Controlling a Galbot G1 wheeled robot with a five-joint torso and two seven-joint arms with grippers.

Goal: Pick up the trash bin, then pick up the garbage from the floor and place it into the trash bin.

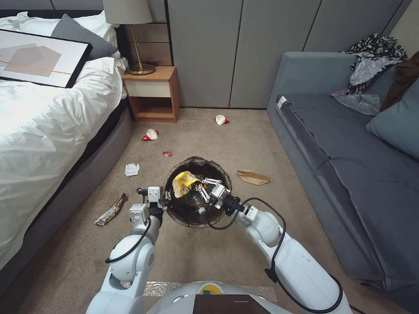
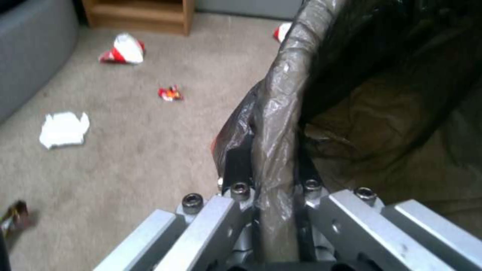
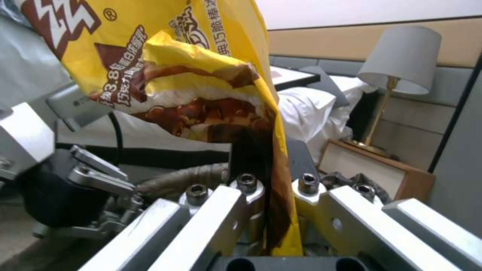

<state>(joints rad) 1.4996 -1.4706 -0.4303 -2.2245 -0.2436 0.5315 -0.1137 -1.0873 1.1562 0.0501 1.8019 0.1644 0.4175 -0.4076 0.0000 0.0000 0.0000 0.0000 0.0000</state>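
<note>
The trash bin [image 1: 192,218], lined with a dark bag, hangs above the carpet in front of me. My left gripper [image 1: 168,196] is shut on its near-left rim; the left wrist view shows the bag-covered rim [image 2: 281,113] pinched by that gripper [image 2: 273,165]. Over the bin's opening, my right gripper [image 1: 198,188] is shut on a crumpled yellow wrapper [image 1: 183,182], seen close up as the wrapper [image 3: 201,75] in the gripper [image 3: 269,165]. On the floor lie two red-and-white wrappers [image 1: 149,134] [image 1: 221,119], a small red scrap [image 1: 167,153], a white tissue [image 1: 132,169], a foil wrapper [image 1: 111,210] and a brown paper bag [image 1: 253,177].
A bed [image 1: 52,113] runs along the left, with a wooden nightstand [image 1: 152,93] and lamp at its head. A grey sofa [image 1: 349,148] lines the right. Grey panelled doors [image 1: 235,52] close the far side. Open carpet lies between.
</note>
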